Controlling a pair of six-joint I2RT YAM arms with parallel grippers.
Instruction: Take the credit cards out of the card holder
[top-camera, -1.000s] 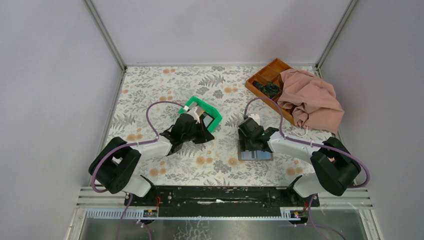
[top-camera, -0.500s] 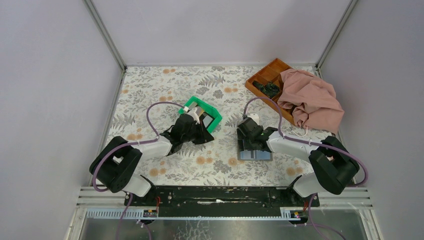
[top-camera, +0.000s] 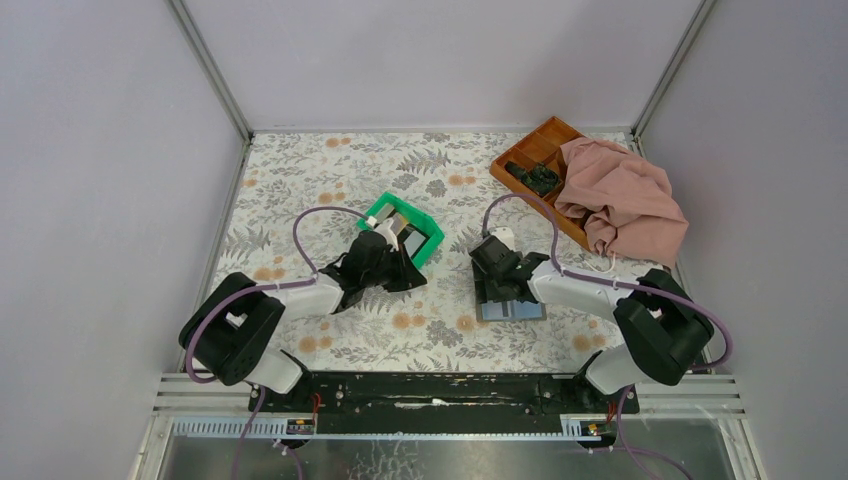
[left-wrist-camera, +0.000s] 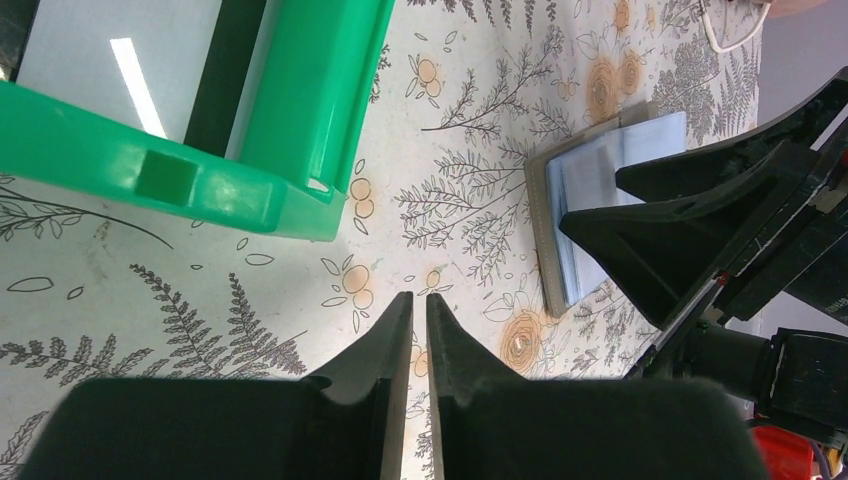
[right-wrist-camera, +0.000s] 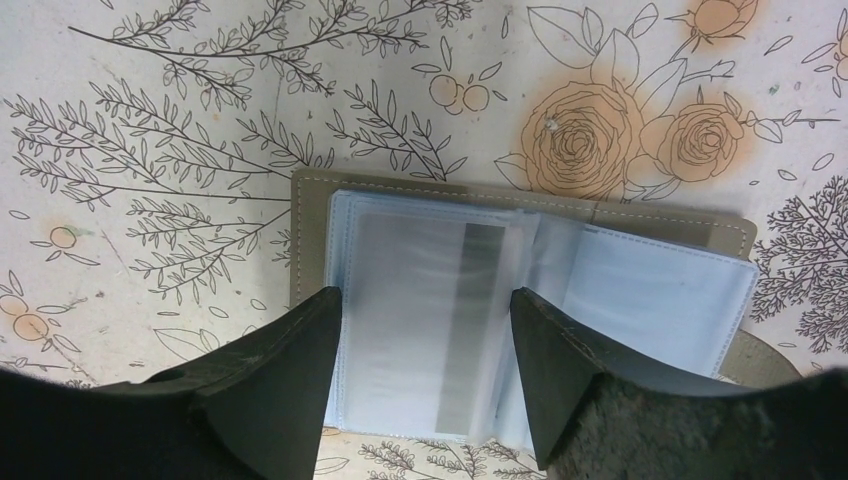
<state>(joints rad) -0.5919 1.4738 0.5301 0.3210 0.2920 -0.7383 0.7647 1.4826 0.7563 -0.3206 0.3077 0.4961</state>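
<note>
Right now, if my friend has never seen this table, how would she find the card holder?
Start at the flowery table and follow the right arm to the right gripper. The card holder lies open and flat under it. Unlike the green bin and the orange-brown tray, it is pale blue-grey with cloudy plastic pockets.

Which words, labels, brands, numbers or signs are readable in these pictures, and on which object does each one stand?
None can be read in any view. The card inside the card holder shows only a dark stripe through its cloudy sleeve; any print is too blurred. The green bin shows no label.
</note>
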